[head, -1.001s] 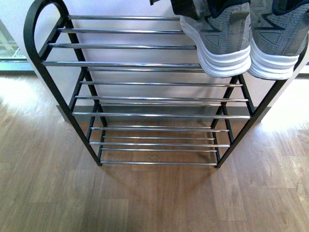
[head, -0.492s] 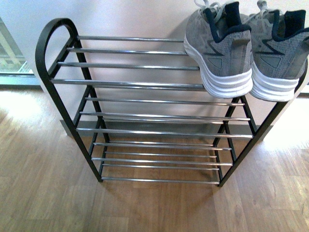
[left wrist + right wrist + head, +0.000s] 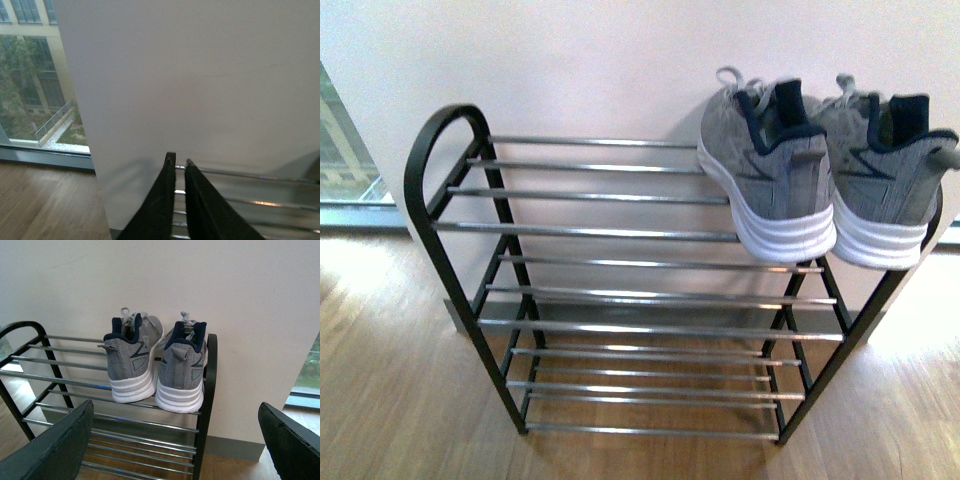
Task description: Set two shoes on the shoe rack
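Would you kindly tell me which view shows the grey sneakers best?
The right wrist view: both grey sneakers sit whole and centred, heels facing the camera, on the top shelf of the shoe rack. The front view also shows them, but near the picture's edge. The left wrist view shows neither.

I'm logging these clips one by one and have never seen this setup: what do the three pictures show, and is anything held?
This is a robot with two arms, each ending in a two-fingered hand. The front picture comes from a camera on its body: a black shoe rack stands on a wooden floor against a white wall, with a pair of grey sneakers on the right end of its top shelf, heels toward the camera. The other two pictures come from cameras on the wrists. The left hand is closed, holding nothing. The right hand is wide open and empty, facing the sneakers.
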